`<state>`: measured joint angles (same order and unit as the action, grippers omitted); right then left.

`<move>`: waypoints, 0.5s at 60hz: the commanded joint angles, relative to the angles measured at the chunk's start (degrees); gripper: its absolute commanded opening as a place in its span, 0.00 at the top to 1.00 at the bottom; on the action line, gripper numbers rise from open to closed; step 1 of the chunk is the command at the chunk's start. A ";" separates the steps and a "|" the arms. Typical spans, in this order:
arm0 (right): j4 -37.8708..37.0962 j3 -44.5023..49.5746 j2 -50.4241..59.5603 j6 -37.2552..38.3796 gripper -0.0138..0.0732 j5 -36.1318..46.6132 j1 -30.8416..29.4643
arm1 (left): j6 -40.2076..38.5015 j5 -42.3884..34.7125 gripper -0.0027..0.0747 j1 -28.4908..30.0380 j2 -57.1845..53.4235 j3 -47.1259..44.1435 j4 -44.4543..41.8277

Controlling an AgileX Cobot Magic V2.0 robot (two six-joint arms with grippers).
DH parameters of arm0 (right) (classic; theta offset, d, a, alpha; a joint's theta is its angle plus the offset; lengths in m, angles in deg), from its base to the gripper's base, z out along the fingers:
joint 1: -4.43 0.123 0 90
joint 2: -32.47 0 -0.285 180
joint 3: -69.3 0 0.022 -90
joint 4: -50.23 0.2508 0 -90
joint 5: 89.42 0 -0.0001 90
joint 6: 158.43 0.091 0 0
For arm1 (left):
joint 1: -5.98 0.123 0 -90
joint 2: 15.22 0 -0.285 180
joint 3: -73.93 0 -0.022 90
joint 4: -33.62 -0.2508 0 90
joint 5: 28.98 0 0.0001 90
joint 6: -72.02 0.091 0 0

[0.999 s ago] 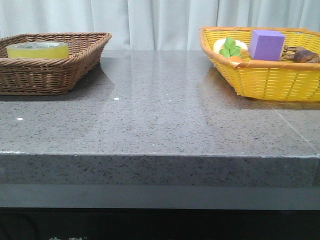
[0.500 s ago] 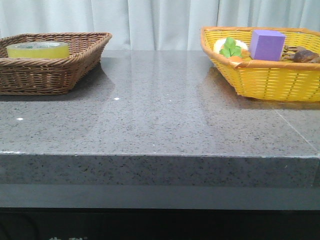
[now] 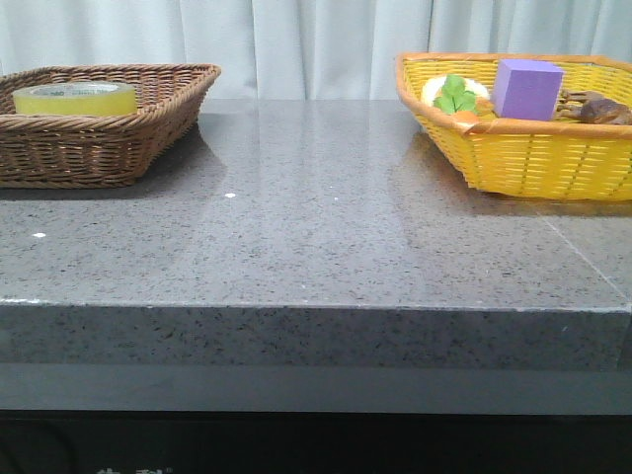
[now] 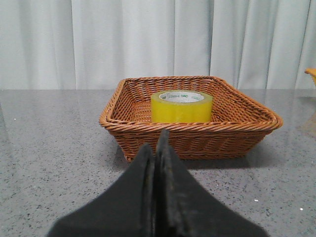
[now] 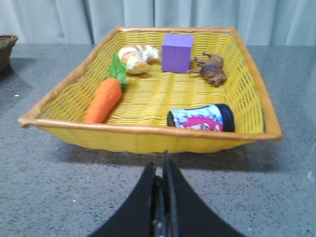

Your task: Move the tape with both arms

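The yellow tape roll (image 3: 74,98) lies flat in the brown wicker basket (image 3: 148,123) at the far left of the table. In the left wrist view the tape (image 4: 181,106) sits in the middle of that basket (image 4: 197,138), and my left gripper (image 4: 157,143) is shut and empty, short of the basket's near wall. My right gripper (image 5: 162,165) is shut and empty, just short of the yellow basket (image 5: 148,136). Neither gripper shows in the front view.
The yellow basket (image 3: 533,158) stands at the far right and holds a purple block (image 3: 527,89), a toy carrot (image 5: 103,101), a bread roll (image 5: 138,54), a brown toy animal (image 5: 212,71) and a small can (image 5: 201,118). White curtains hang behind the grey stone table (image 3: 316,227).
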<state>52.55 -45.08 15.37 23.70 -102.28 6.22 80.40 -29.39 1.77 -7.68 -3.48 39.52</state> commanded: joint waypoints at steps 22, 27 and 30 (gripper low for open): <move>-0.05 12.85 10.60 0.02 0.92 16.74 -2.28 | -0.45 -4.27 0.99 -0.05 -1.00 -0.44 0.48; -0.05 12.78 11.18 0.02 0.92 16.02 -2.24 | -0.45 -4.27 0.99 -0.05 -1.00 -0.44 0.48; -0.05 12.78 11.25 0.02 0.92 15.81 -2.24 | -0.45 -4.27 0.99 -0.05 -1.00 -0.44 0.48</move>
<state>52.55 -31.90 25.28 23.70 -91.70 4.14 80.40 -29.39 1.77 -7.68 -3.48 39.52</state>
